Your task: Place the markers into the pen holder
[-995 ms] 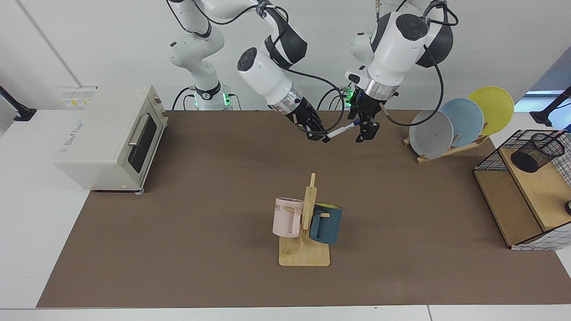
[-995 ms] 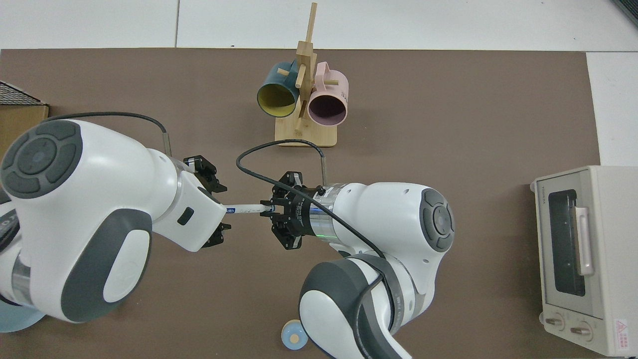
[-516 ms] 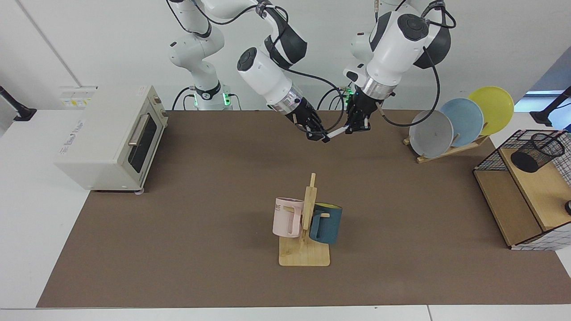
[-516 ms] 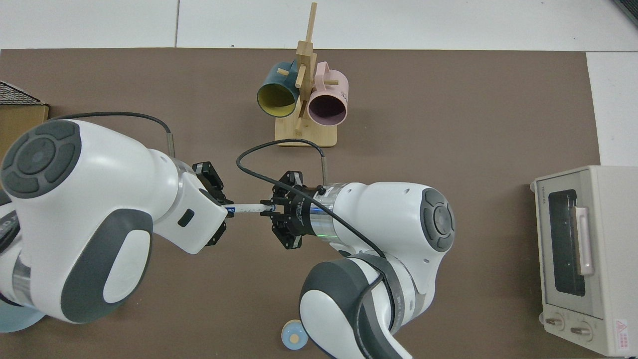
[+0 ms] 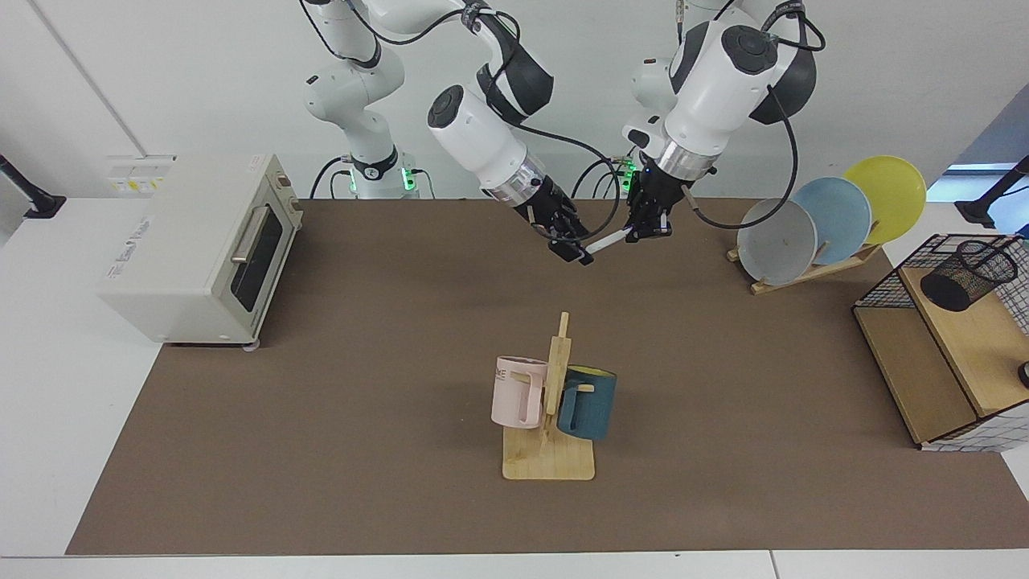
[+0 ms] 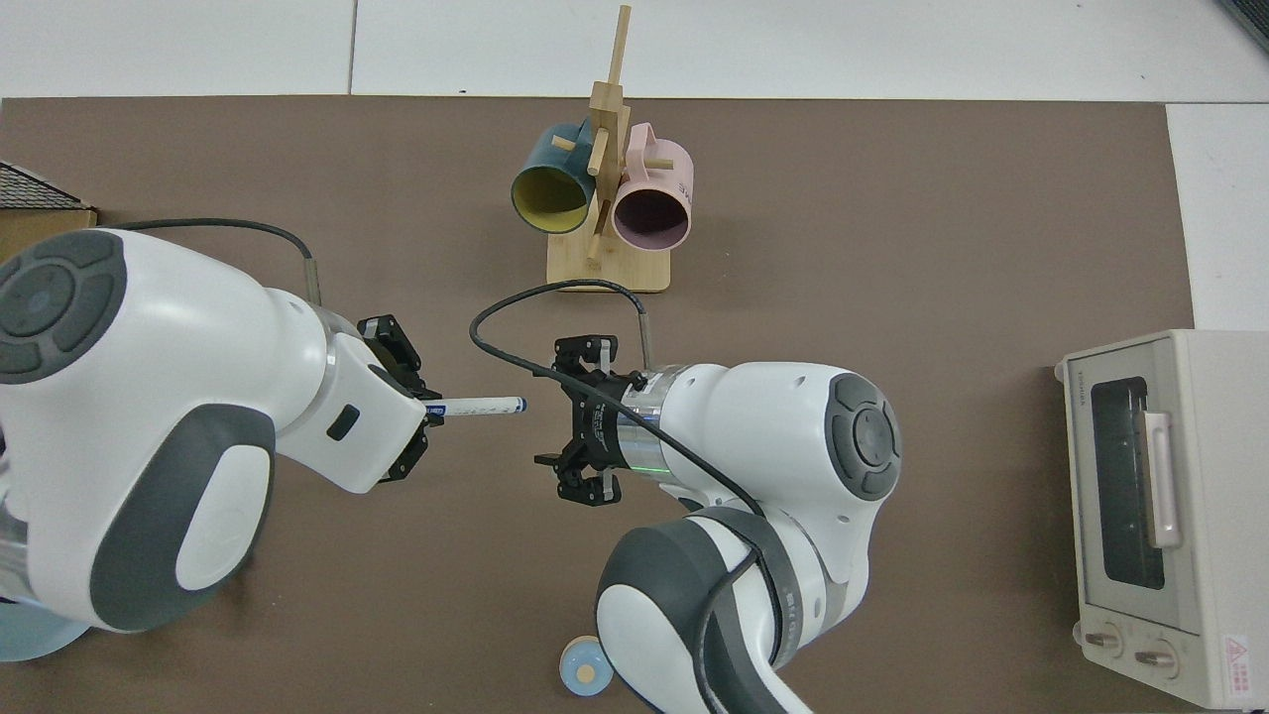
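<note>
A slim white marker (image 5: 608, 239) (image 6: 481, 405) hangs level above the back of the mat. My left gripper (image 5: 647, 227) (image 6: 421, 409) is shut on its dark blue cap end. My right gripper (image 5: 577, 251) (image 6: 557, 421) is open just off the marker's free white end; in the top view its fingers are spread wide and do not touch the marker. The pen holder (image 5: 969, 273), a black mesh cup, leans on the upper wooden shelf of the wire basket at the facing view's far right. It is out of the top view.
A wooden mug rack (image 5: 551, 418) with a pink and a teal mug stands mid-mat. A toaster oven (image 5: 201, 249) sits at the facing view's left, a plate rack (image 5: 828, 225) and the wire basket (image 5: 940, 354) at its right. A small blue disc (image 6: 585, 674) lies near the arm bases.
My left gripper shut on the marker's cap end. My right gripper opened and let go of the marker, which now hangs from the left gripper alone, a little apart from the right.
</note>
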Controlling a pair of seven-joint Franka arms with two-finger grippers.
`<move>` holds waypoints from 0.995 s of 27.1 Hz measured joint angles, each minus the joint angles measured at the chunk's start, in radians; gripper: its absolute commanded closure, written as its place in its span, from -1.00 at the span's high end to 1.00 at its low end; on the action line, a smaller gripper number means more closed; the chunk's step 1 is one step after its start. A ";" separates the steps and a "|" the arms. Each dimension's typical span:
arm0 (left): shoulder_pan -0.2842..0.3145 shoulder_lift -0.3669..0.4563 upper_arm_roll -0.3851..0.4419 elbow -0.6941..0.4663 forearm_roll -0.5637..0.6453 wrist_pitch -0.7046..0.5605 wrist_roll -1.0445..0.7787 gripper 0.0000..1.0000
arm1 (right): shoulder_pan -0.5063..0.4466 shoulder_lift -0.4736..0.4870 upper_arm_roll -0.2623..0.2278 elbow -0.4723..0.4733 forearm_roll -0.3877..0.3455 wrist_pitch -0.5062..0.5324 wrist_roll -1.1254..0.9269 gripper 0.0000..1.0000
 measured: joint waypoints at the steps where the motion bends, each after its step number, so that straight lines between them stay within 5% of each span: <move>1: 0.000 0.000 0.009 0.000 0.023 -0.004 0.000 -1.00 | -0.001 0.000 -0.003 -0.001 -0.040 -0.018 0.000 1.00; 8: 0.002 0.000 0.084 0.000 0.184 -0.042 0.000 -1.00 | -0.076 -0.011 -0.018 -0.001 -0.359 -0.219 -0.101 1.00; 16: 0.004 0.000 0.193 0.000 0.353 -0.044 0.000 -1.00 | -0.288 -0.062 -0.028 0.000 -0.473 -0.400 -0.537 1.00; 27: 0.007 -0.001 0.299 0.012 0.585 -0.012 0.000 -1.00 | -0.514 -0.133 -0.031 0.003 -0.670 -0.449 -1.195 1.00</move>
